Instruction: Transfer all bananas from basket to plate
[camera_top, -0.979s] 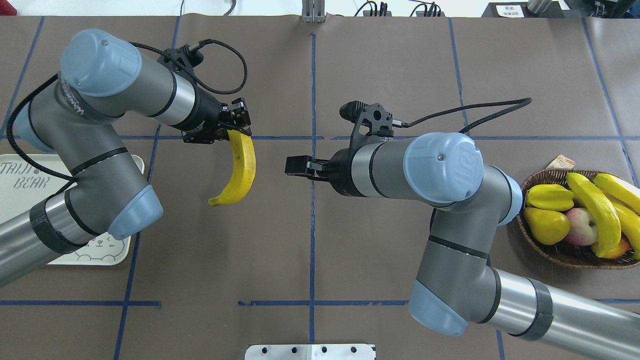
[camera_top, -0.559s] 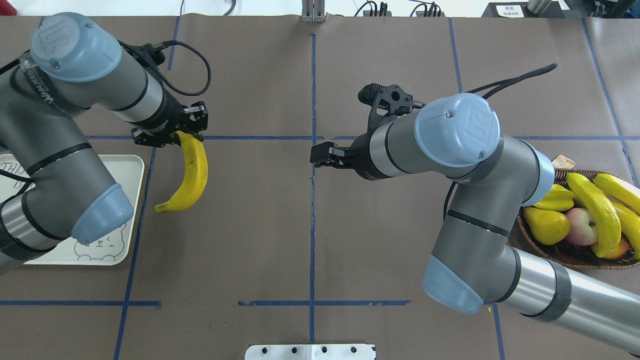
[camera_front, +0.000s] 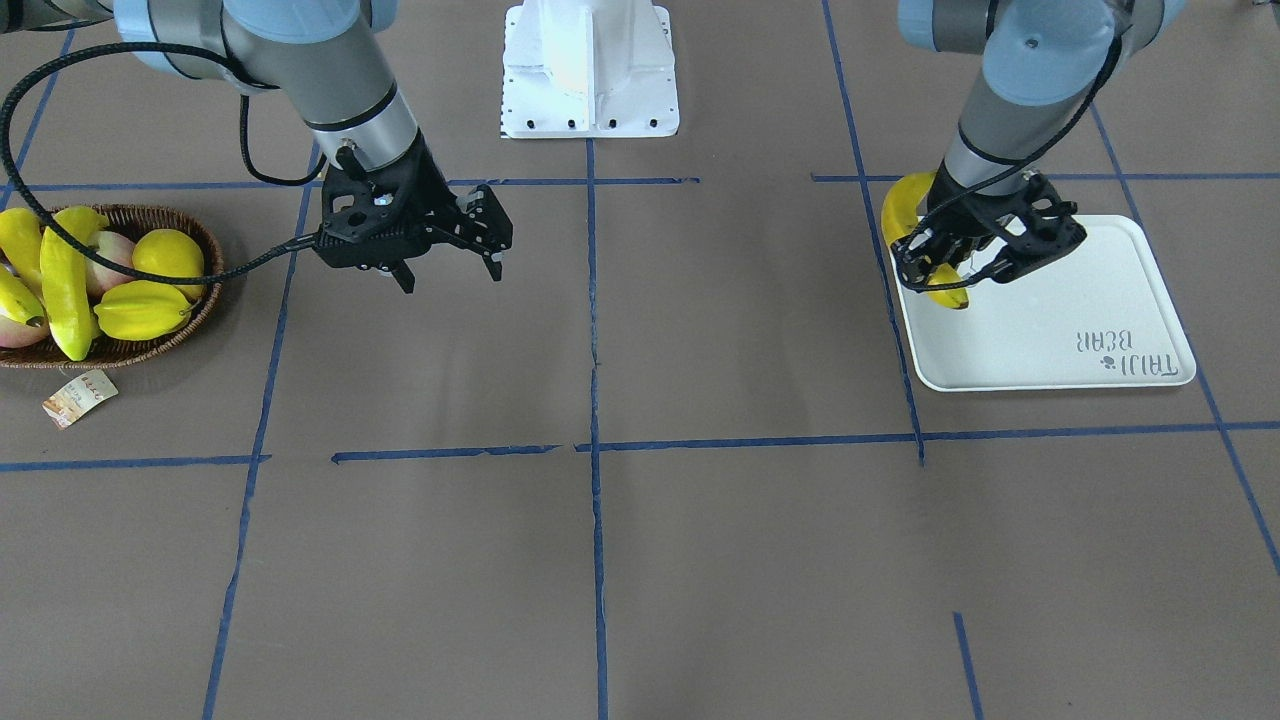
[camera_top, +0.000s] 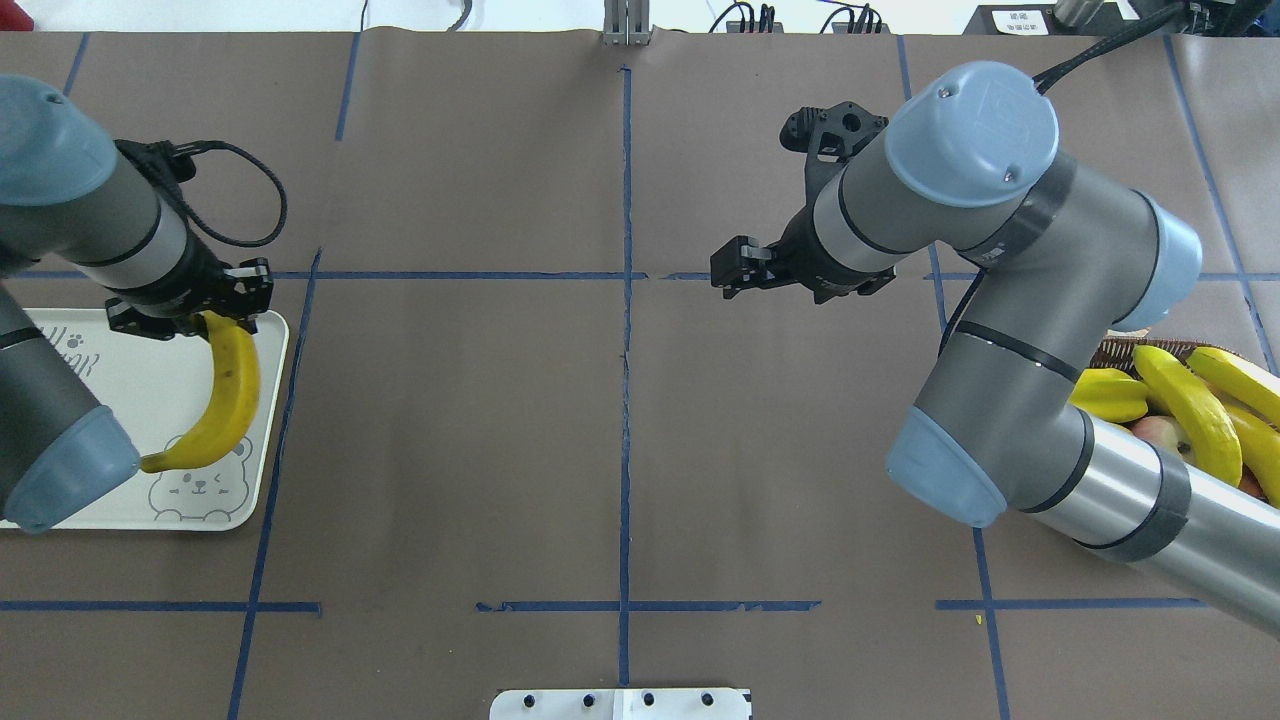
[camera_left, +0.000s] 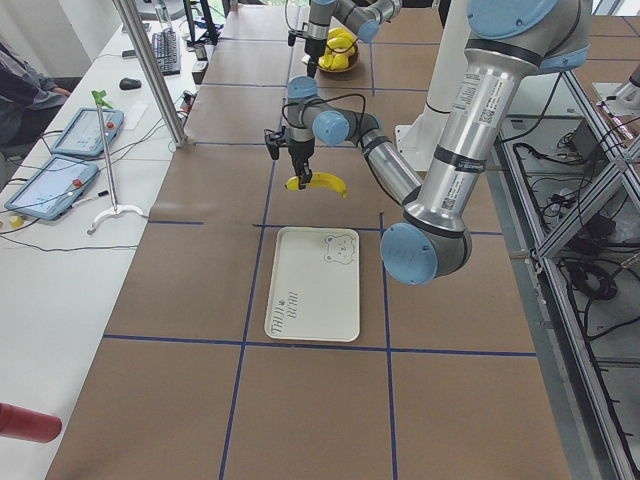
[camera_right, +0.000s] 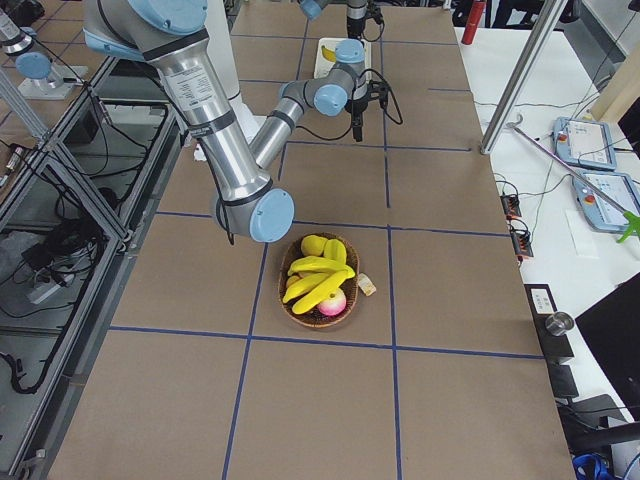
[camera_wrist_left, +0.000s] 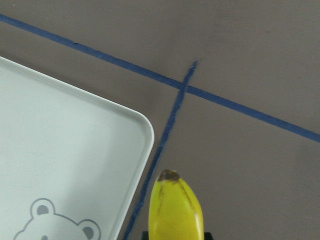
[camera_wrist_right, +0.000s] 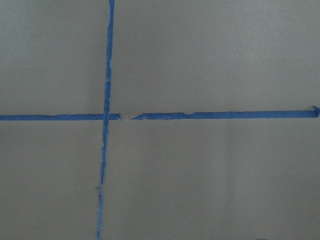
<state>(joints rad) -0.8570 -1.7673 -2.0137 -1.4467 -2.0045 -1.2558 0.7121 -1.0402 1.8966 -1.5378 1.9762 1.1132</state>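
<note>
My left gripper (camera_top: 215, 308) is shut on the dark-tipped end of a yellow banana (camera_top: 228, 395). The fruit hangs above the inner edge of the white plate (camera_top: 110, 400), its stem end over the bear print. From across the table the banana (camera_front: 903, 215) curves behind the left gripper (camera_front: 945, 268), over the plate (camera_front: 1060, 320). My right gripper (camera_front: 450, 278) stands open and empty in mid-air, well away from the basket (camera_front: 214, 255). More bananas (camera_top: 1185, 415) lie in the basket (camera_top: 1112, 348), partly hidden by my right arm.
A ridged starfruit (camera_front: 145, 308), a rounded yellow fruit (camera_front: 168, 252) and an apple (camera_front: 105, 262) share the basket. A paper tag (camera_front: 78, 397) lies beside it. The white robot base (camera_front: 588, 70) sits at the table's near edge. Blue tape lines cross the brown table.
My left arm has carried the banana leftwards from mid-table to over the plate. My right arm has swung away from the centre line, rightwards and further forward.
</note>
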